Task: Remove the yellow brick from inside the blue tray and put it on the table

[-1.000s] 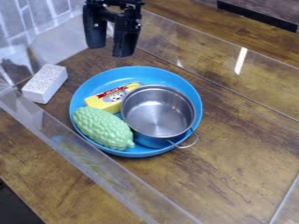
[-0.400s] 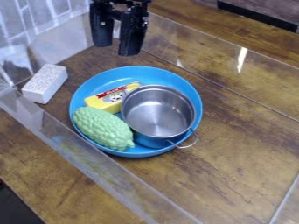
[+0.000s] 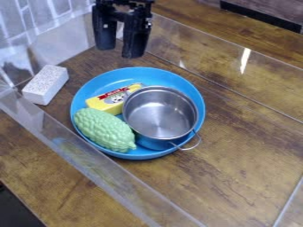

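The yellow brick (image 3: 115, 97) with its red-and-white mark lies inside the blue tray (image 3: 91, 89), at the tray's upper left, between a green bumpy thing and a steel pot. My gripper (image 3: 119, 43) hangs above the table (image 3: 236, 151) just beyond the tray's far rim, up and slightly right of the brick. Its two dark fingers (image 3: 134, 39) point down, stand apart, and hold nothing.
A shiny steel pot (image 3: 162, 116) and a green bumpy oval thing (image 3: 104, 129) share the tray with the brick. A grey-white speckled block (image 3: 45, 83) lies on the table left of the tray. The glossy sheet's edge runs along the left and front.
The gripper shifted slightly right and away from a second ago, then held still. Its fingers stayed open. Nothing in the tray moved.
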{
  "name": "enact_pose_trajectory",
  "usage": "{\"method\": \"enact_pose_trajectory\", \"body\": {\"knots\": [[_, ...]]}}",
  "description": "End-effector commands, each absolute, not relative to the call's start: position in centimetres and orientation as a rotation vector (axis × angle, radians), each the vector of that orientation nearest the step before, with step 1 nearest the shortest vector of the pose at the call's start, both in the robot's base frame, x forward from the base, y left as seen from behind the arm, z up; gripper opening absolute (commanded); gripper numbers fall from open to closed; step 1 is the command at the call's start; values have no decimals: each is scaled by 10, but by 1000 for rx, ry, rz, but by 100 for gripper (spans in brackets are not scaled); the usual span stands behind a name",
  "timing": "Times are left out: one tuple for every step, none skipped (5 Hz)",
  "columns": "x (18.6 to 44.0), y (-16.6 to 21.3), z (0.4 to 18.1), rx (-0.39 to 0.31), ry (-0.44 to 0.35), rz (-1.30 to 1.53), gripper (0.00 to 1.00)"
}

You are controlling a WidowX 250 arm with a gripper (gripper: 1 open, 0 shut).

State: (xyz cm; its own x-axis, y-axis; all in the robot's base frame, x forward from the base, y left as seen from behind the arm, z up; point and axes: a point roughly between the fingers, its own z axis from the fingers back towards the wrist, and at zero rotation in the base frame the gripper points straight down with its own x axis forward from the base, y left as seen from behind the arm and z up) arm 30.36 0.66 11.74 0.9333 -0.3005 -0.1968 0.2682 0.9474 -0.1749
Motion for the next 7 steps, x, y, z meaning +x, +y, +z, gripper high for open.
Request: {"method": "enact_pose_trajectory", "body": {"knots": [[300,9,138,-133,157,-293,100],[297,9,142,-137,154,-301,100],[298,8,130,-137,169,-358,100],[299,7,116,-135,182,-424,100],[299,4,103,-137,192,-483,100],[297,0,88,-135,192,-549,100],[296,-5,72,-126,186,-598,100]]}}
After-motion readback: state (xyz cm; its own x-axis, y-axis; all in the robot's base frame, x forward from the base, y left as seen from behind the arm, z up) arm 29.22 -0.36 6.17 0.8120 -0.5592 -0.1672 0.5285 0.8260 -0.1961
